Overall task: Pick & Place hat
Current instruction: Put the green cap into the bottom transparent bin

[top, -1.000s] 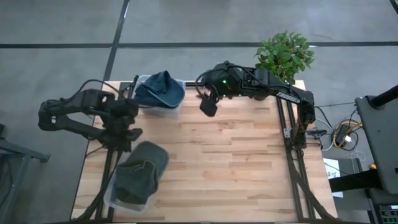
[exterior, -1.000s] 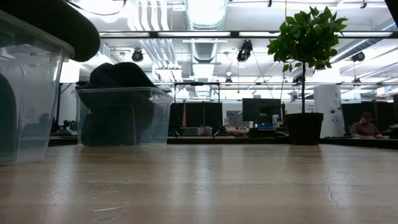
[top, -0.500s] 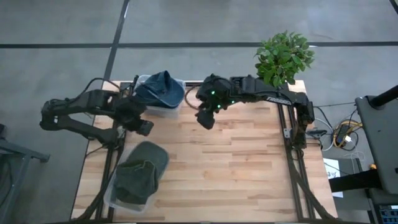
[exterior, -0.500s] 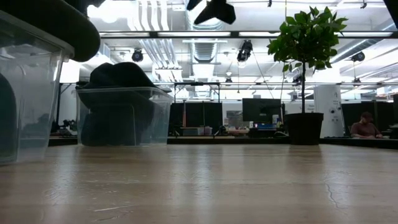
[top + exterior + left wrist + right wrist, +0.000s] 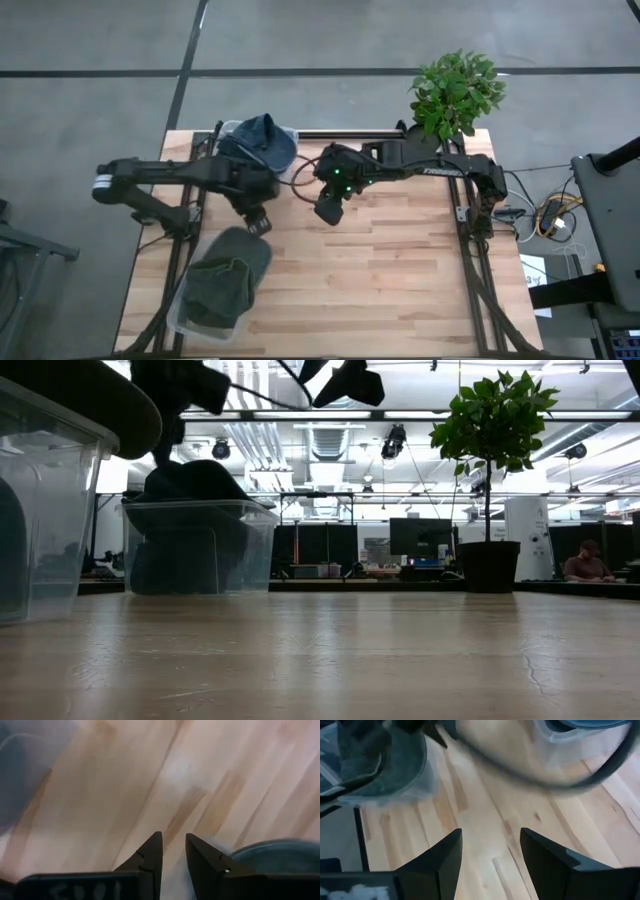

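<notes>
At the near left corner the green hat [image 5: 222, 284] sits in its clear tub [image 5: 180, 318]. Just beyond it hovers the left hand [image 5: 257, 221], nearly closed and empty: it should open a little and come down on the far edge of the brim. Farther back, the right hand [image 5: 328, 208] hangs released, empty, beside the blue hat [image 5: 258, 143].

You have two caps here: one blue cap [image 5: 258, 140] and one dark green cap [image 5: 228, 277]. There are two clear plastic bins, one [image 5: 283, 168] under the blue cap and one [image 5: 180, 320] under the green. One potted plant [image 5: 455, 92] stands on the single wooden counter [image 5: 380, 270]. Two arms, each with one claw: left [image 5: 258, 222], right [image 5: 327, 210].
</notes>
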